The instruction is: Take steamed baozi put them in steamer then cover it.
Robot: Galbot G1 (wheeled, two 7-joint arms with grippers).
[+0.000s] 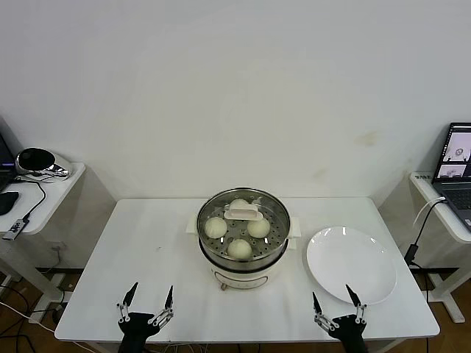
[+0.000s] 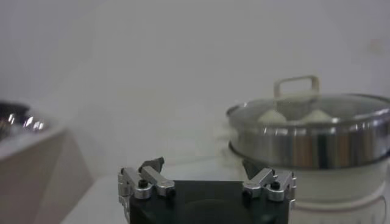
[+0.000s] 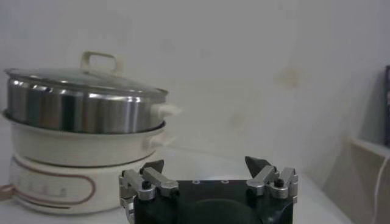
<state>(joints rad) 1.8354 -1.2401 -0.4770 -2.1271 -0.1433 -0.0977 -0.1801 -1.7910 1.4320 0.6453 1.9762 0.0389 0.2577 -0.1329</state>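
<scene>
The steel steamer (image 1: 276,248) stands mid-table on its white base, also in the left wrist view (image 2: 317,146) and right wrist view (image 3: 79,109). The glass cover (image 1: 243,220) with its cream handle (image 1: 243,212) sits on it. Several cream-white baozi (image 1: 215,227) lie inside under the cover. My left gripper (image 1: 148,295) is open and empty near the table's front edge, left of the steamer. My right gripper (image 1: 337,299) is open and empty at the front edge, right of the steamer, beside the plate.
An empty white plate (image 1: 351,263) lies right of the steamer. A side table (image 1: 44,193) with a helmet-like device stands at the left. A laptop (image 1: 458,158) sits on a desk at the right. A white wall is behind.
</scene>
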